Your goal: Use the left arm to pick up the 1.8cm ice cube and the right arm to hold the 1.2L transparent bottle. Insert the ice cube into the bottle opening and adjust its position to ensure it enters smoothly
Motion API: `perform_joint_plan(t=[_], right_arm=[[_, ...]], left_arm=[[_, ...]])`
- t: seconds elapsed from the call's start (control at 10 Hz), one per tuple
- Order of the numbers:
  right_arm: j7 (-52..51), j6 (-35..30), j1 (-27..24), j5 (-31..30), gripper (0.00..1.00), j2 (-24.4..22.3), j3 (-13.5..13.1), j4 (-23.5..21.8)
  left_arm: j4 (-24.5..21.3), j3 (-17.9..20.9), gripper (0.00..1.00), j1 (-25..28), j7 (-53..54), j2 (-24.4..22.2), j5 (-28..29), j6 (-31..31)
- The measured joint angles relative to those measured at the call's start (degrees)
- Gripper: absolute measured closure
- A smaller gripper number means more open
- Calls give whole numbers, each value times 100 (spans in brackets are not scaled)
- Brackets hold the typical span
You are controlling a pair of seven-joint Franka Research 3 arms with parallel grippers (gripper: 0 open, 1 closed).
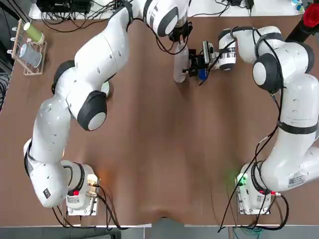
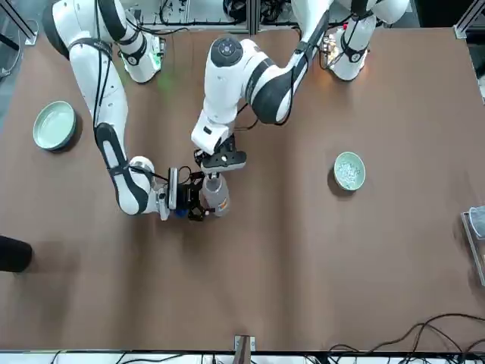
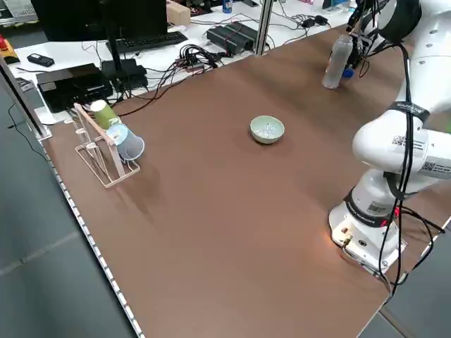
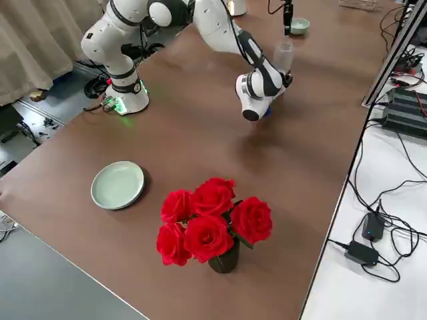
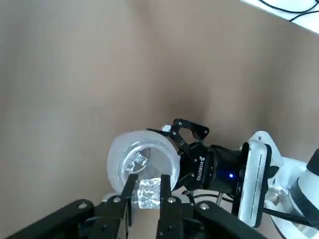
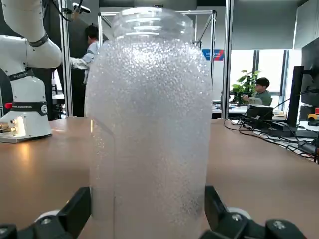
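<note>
The clear bottle (image 1: 180,65) stands upright at the table's far middle, its dimpled wall filling the right wrist view (image 6: 152,129). My right gripper (image 1: 195,63) is shut on the bottle from the side, low on its body, with one finger (image 6: 75,211) at each flank. My left gripper (image 5: 148,180) hangs just over the bottle opening (image 5: 149,135), shut on a small clear ice cube (image 5: 148,194) at the rim's edge. Another clear piece (image 5: 135,160) shows inside the bottle. In the front view the left gripper (image 2: 220,161) sits directly above the bottle (image 2: 216,194).
A blue light glows on the right gripper. A pale green bowl of ice (image 2: 349,170) sits toward my left. A green plate (image 4: 117,185) and red roses (image 4: 213,223) stand far right, and a cup rack (image 3: 106,141) far left. People (image 6: 254,97) sit beyond the table.
</note>
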Motion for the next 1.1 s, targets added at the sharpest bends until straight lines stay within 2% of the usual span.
perform_joint_plan(t=[0.4, 0.9, 1.1], right_arm=[[-5, 0, -1, 0, 0, 1, -5, 3], [-14, -13, -3, 0, 0, 2, -8, 4], [-44, -80, -8, 0, 0, 3, -12, 7]], left_arm=[[0, 3, 77, 3, 7, 46, 0, 31], [5, 17, 1, 13, 338, 87, 48, 241], [20, 23, 0, 26, 453, 41, 88, 22]])
